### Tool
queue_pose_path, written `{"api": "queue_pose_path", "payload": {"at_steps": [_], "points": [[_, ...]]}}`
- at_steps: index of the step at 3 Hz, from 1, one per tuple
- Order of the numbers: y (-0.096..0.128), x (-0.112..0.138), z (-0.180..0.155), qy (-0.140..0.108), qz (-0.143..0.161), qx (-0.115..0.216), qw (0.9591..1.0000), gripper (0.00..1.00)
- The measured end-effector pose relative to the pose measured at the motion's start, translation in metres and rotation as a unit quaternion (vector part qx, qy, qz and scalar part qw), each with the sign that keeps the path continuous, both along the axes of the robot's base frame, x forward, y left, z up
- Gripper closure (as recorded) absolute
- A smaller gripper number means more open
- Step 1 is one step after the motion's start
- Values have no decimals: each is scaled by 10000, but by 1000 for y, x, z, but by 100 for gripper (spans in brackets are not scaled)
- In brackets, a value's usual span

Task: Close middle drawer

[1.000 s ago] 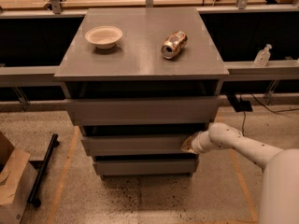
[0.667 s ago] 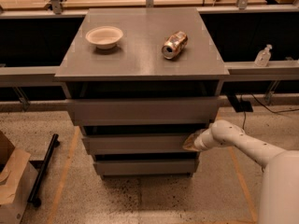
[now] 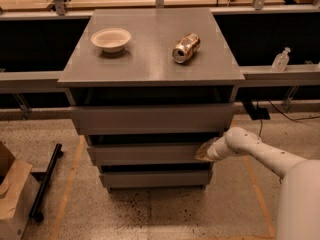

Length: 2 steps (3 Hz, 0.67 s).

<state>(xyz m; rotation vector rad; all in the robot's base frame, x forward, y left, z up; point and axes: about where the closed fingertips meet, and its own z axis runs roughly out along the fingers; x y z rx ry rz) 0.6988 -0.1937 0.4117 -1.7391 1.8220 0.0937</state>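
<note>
The grey cabinet (image 3: 150, 74) has three drawer fronts. The middle drawer (image 3: 145, 154) is the wide shallow grey front, second from the top, sticking out a little past the lowest front. My gripper (image 3: 204, 151) is at the end of the white arm (image 3: 250, 146) that reaches in from the right. It rests against the right end of the middle drawer's front. The top front (image 3: 150, 118) stands out further than the middle one.
A white bowl (image 3: 111, 38) and a tipped drink can (image 3: 186, 47) lie on the cabinet top. A cardboard box (image 3: 12, 199) and a black bar (image 3: 45, 181) lie on the floor at left. A clear bottle (image 3: 281, 60) stands on the right ledge.
The gripper and forearm have stayed at the drawer's right end, shifting only slightly. The middle drawer's front shows no clear movement.
</note>
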Motion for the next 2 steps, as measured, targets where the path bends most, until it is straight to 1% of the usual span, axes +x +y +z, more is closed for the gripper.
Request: {"api": "queue_pose_path", "payload": {"at_steps": [1,2], "points": [[4,-25,-6,410,186,-84,9989,100],[8,-47,-13,762,372,-98,9964,82]]}}
